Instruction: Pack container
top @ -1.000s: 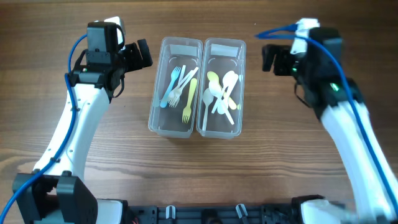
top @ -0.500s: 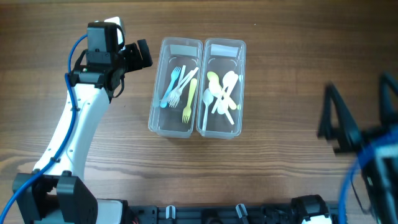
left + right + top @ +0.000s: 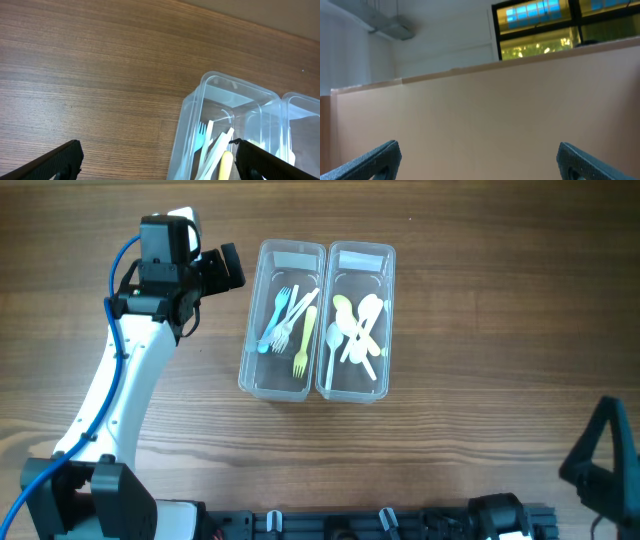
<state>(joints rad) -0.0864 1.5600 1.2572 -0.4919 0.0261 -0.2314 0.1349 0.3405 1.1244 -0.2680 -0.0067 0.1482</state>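
Two clear plastic containers stand side by side on the wooden table. The left container (image 3: 260, 330) holds several forks, blue, white and yellow (image 3: 288, 320). The right container (image 3: 388, 310) holds several spoons, white and pale yellow (image 3: 357, 330). My left gripper (image 3: 228, 268) is open and empty, hovering just left of the left container's far end; that container also shows in the left wrist view (image 3: 220, 125). My right gripper (image 3: 605, 460) is open and empty at the bottom right corner; its wrist view faces a tan wall and a window.
Bare wooden tabletop (image 3: 480, 400) surrounds the containers. A black rail (image 3: 380, 520) runs along the near edge.
My right arm swung from beside the right container's far end down to the bottom right corner. The left arm and containers have not moved.
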